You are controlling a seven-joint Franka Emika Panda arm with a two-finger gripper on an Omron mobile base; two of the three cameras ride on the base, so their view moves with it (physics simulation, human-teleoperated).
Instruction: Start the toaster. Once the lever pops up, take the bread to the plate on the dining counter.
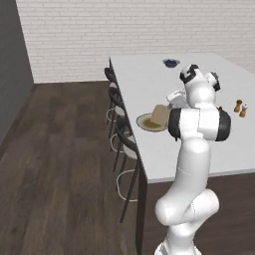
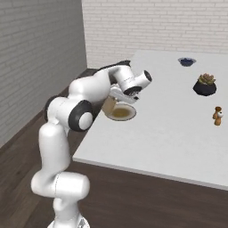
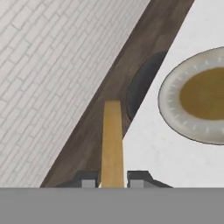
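My gripper is shut on the bread, a tan slice seen edge-on between the two fingertips. The bread hangs upright just above the dining counter, at the near rim of the round plate. In the hand view the plate, beige with a brown middle, lies to the right of the slice, and the slice shows against the dark floor by the counter's edge. From the right the bread sits beside the plate under my gripper. The toaster is out of view.
Dark stools line the counter's left side, one just beyond the bread. A small blue bowl stands at the far end, a potted plant and two shakers to the right. Wooden floor lies beyond the edge.
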